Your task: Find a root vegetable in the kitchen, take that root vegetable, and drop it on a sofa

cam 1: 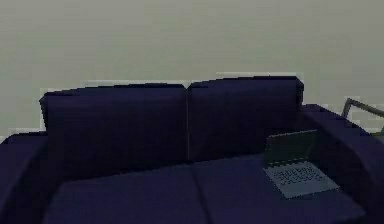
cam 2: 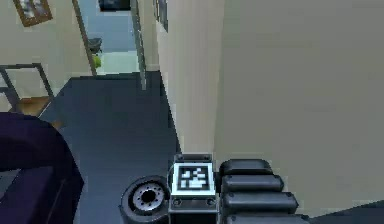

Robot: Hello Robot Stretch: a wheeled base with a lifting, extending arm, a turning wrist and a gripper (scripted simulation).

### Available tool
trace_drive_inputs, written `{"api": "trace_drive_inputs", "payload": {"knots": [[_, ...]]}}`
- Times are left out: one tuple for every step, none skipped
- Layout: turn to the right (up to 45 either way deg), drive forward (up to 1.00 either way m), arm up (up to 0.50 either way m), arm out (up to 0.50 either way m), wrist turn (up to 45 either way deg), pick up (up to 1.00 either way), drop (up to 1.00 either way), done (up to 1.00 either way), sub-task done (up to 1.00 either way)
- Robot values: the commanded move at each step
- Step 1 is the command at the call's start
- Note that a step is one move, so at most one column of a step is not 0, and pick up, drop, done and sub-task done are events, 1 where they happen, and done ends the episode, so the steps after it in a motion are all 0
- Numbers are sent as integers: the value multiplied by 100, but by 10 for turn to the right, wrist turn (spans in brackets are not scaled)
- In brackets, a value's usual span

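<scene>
Ahead of you stood a plain cream wall [cam 1: 190, 40]. Out to the side you had dark blue floor [cam 2: 120, 120] running to an open doorway [cam 2: 118, 45], with a framed picture [cam 2: 32, 10] hung left of it.

Nothing readable here, honestly. The laptop [cam 1: 297, 165] on the sofa [cam 1: 120, 130] has keys too tiny to make out, and the white square [cam 2: 195, 178] on the arm [cam 2: 255, 186] carries just a black pattern, no letters.
</scene>
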Motion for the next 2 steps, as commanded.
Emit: {"api": "trace_drive_inputs", "payload": {"knots": [[270,0,0,0,0,0,0,0,0],[-450,0,0,0,0,0,0,0,0]]}}
